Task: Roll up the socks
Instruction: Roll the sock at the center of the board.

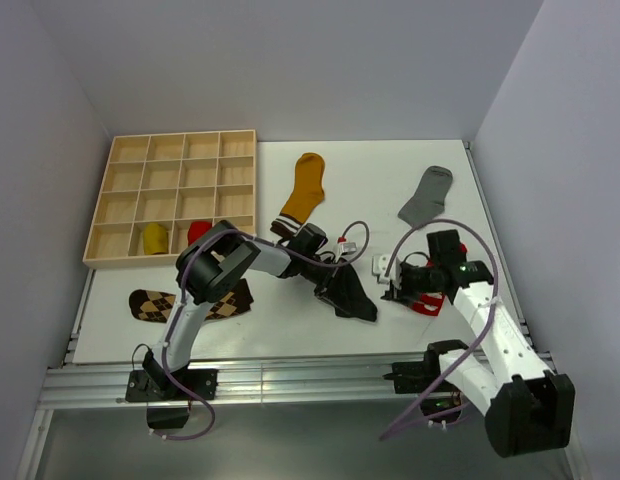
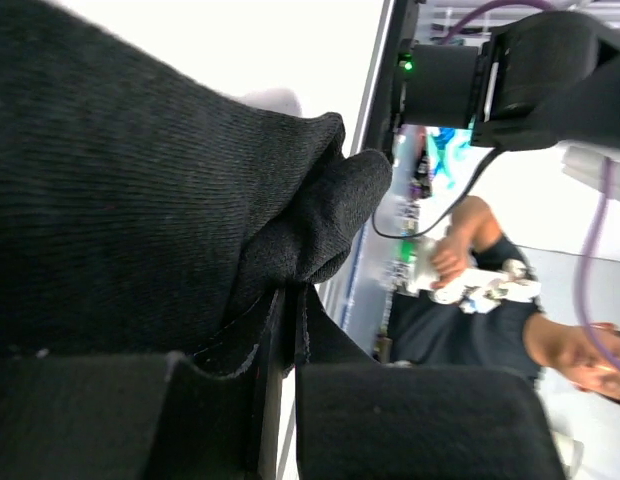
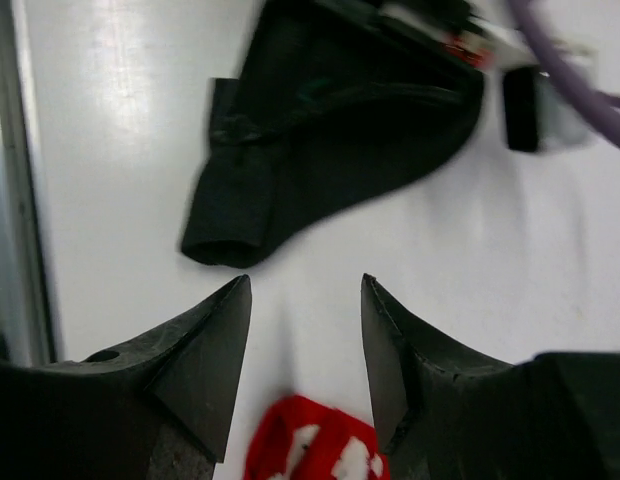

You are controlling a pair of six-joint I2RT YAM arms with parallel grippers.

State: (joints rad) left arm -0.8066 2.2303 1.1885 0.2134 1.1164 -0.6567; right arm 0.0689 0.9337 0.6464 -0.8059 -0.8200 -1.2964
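Pinching a fold of the black sock [image 1: 352, 297], which lies between both grippers, your left gripper [image 2: 283, 340] is clamped tight on the fabric, likely anchoring it for rolling. Your right gripper [image 3: 305, 335] hangs spread wide and empty well above the gap between the black and red socks, ready to help.

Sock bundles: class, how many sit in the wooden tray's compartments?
2. Yellow bundle in the near row's second compartment from left; red bundle in the third. Left arm partly hides the fourth.
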